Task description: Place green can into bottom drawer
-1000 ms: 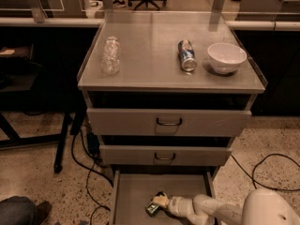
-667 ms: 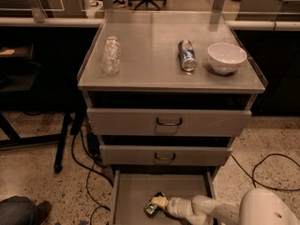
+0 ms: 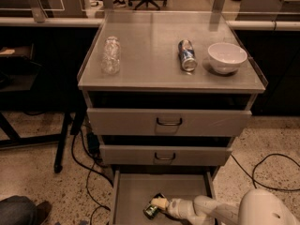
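Observation:
The bottom drawer (image 3: 133, 198) is pulled open below the two upper drawers, its flat grey floor showing. The green can (image 3: 151, 212) lies low in it, near the front middle. My gripper (image 3: 158, 203) reaches in from the lower right on a white arm and sits right at the can, its pale fingertips (image 3: 161, 202) against the can's upper side. The can looks close to or on the drawer floor; I cannot tell whether it rests there.
On the cabinet top (image 3: 150, 60) lie a clear plastic bottle (image 3: 111, 55), a blue-and-silver can (image 3: 187, 55) on its side and a white bowl (image 3: 227, 57). Cables (image 3: 86, 172) trail on the floor at left and right. A shoe (image 3: 18, 212) shows at lower left.
The gripper and can have stayed in the bottom drawer, with only a slight shift, if any.

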{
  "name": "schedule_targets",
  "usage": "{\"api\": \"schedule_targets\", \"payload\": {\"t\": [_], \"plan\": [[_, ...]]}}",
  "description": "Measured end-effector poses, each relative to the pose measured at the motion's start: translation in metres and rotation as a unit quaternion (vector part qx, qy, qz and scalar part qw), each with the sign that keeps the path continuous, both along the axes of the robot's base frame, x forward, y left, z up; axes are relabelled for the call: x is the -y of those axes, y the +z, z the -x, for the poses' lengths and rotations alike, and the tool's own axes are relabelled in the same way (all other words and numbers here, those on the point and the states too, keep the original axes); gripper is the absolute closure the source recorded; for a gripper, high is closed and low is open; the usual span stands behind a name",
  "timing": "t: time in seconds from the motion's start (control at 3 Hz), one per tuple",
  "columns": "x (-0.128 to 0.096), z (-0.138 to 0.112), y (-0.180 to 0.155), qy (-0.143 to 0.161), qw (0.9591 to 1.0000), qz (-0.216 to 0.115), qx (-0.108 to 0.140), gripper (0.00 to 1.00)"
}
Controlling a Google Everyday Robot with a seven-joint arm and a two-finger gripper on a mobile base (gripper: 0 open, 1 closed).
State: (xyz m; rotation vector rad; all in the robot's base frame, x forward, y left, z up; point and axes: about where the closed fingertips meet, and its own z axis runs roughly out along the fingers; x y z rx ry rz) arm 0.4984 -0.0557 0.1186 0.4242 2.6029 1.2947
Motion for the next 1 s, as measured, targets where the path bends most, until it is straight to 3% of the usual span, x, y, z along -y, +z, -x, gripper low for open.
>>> {"api": "schedule_targets", "payload": {"t": [1.0], "plan": [[-0.0001, 0.0000, 0.0000, 0.000, 1.0000, 0.000, 0.000, 0.11]]}}
